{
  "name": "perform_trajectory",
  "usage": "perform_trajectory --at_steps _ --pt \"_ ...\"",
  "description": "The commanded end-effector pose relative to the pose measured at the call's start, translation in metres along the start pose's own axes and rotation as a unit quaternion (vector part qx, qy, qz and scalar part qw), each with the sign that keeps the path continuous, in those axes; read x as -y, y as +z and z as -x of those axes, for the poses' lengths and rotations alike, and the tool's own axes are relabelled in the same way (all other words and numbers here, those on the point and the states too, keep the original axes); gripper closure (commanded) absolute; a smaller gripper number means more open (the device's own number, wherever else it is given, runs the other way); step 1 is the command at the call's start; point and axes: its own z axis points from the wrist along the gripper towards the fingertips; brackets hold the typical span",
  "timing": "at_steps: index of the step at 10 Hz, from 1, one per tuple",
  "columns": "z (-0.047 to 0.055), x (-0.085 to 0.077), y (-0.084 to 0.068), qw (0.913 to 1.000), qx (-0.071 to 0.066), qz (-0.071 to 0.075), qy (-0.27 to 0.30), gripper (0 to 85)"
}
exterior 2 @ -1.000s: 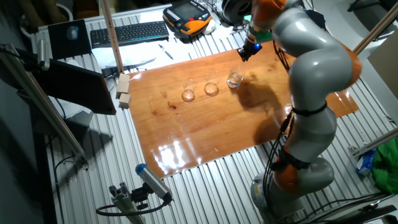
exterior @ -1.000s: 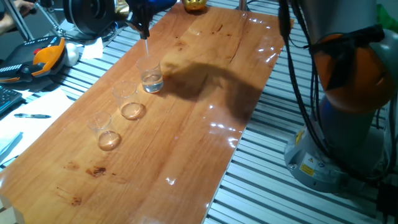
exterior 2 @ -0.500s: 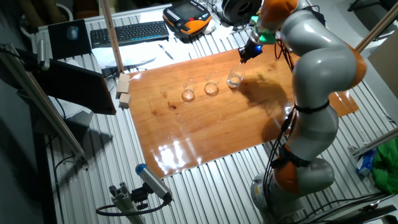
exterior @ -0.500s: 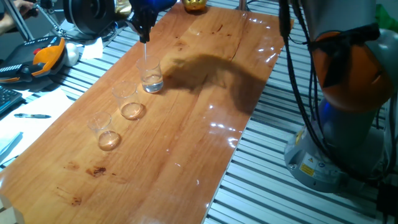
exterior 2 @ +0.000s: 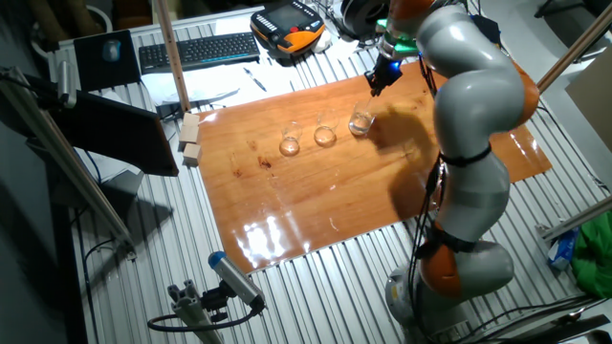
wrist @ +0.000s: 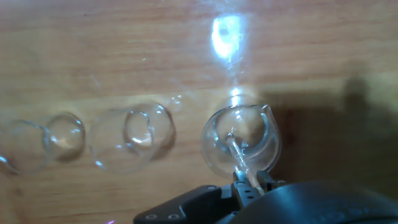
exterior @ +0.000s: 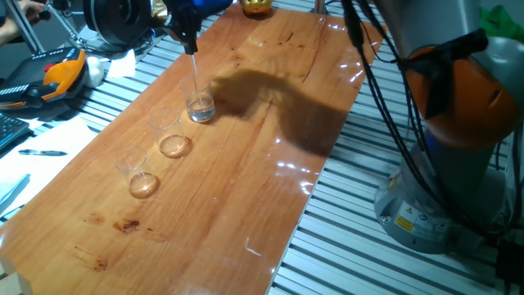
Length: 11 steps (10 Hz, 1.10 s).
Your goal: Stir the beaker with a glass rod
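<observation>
Three small clear beakers stand in a row on a long wooden worktop (exterior: pixel 270 164). Going left to right in the one fixed view, the first amber-bottomed beaker (exterior: pixel 137 174) sits nearest, the second amber-bottomed beaker (exterior: pixel 169 133) stands just beyond it, and the beaker (exterior: pixel 199 101) to be stirred stands farthest and rightmost, a little apart from its neighbour. This beaker is straight-walled, with some clear, colourless liquid in the bottom and a small pouring lip that shows in the hand view.

Above it hangs the gripper (exterior: pixel 189 43), dark, at the end of a large silver and orange arm (exterior 2: pixel 473 105). Its fingers are closed on the upper end of the glass rod (exterior: pixel 195 78), a thin, clear, straight stick that runs down into the beaker's mouth. In the hand view the rod's lower end lies inside the rim, near the middle of the bottom; whether it touches the glass cannot be told.

The step in hand appears to be the stirring itself. To do it well, the rod should trace small, slow circles kept inside the wall, upright, without pressing on the bottom. The beaker looks light and could slide or tip towards its neighbour if the rod pushes hard against its side.
</observation>
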Motion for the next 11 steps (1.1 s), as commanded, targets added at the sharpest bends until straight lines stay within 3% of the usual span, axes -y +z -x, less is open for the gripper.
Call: perform_trajectory --at_steps 1,2,3,4,5,6,7,8,9,10,11 --pt "-0.0005 0.0003 -0.0017 0.9995 0.011 -0.016 -0.023 85.0" --pt "-0.0008 0.0009 -0.0034 0.9987 0.017 -0.031 -0.036 85.0" --pt "-0.0006 0.0011 -0.0035 0.9982 0.02 -0.037 -0.041 85.0" --pt "-0.0006 0.0011 -0.0037 0.9973 0.034 -0.043 -0.049 85.0" --pt "-0.0003 0.0012 -0.0047 0.9955 0.057 -0.047 -0.058 85.0" --pt "0.0 0.0004 -0.0043 0.995 0.086 -0.035 -0.036 85.0" --pt "0.0 -0.0013 -0.0014 0.9949 0.099 -0.002 0.015 85.0" --pt "-0.0008 -0.0027 0.0021 0.9937 0.09 0.025 0.062 85.0" --pt "-0.002 -0.0023 0.004 0.9953 0.059 0.029 0.071 85.0" --pt "-0.0031 -0.0011 0.0015 0.9984 0.018 0.002 0.054 85.0" --pt "-0.0042 0.0003 -0.0022 0.9991 -0.001 -0.021 0.036 85.0"
